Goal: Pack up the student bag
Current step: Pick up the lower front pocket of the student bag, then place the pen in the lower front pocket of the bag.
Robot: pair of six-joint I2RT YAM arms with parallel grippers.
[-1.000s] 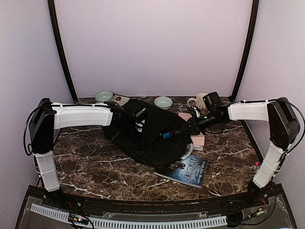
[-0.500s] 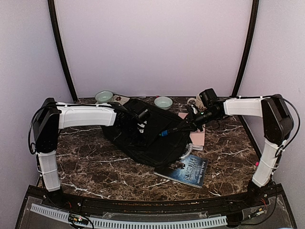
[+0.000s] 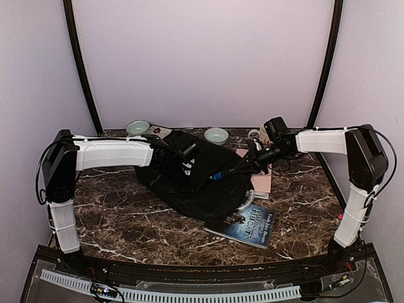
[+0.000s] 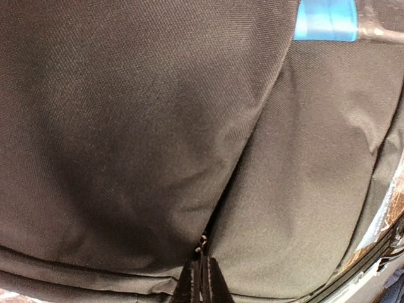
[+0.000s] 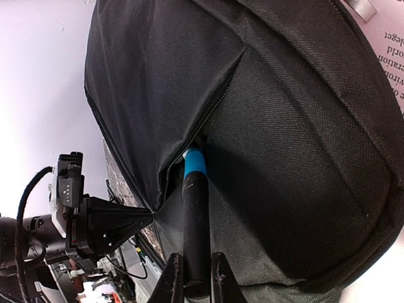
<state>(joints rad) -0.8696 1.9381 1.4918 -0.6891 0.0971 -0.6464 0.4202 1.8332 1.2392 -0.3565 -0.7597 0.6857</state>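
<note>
Left wrist view: the left pincer [image 4: 202, 273] is squeezed fully closed, its two dark tips pressed together on a pinch of the student bag [image 4: 139, 126] right at the zip line. Black woven fabric fills everything ahead of the tips, and a seam runs up and away from them. Far ahead and to the right of the tips, a patch of blue shows: the coloured end of the marker [image 4: 325, 19].

From the right wrist camera, the right pincer [image 5: 196, 278] is closed on the rear of the marker's black barrel, one finger on each side. The marker points straight ahead from the fingers. Its blue end sits in the gap of the bag's open zip, under the raised edge of the fabric. The bag bulges ahead and to the right of this pincer. To this pincer's left, the other pincer's pointed tips hold the edge of the opening, and the cloth there is drawn out to a taut corner.

Seen from above, the bag lies flat on the dark marble table [image 3: 120, 218] between the two pincers. The left pincer is over the bag's left half and the right one is at its right edge. A book [image 3: 249, 224] lies on the near side of the right pincer, beside the bag's corner. A mug [image 3: 260, 134] stands just beyond that pincer.
</note>
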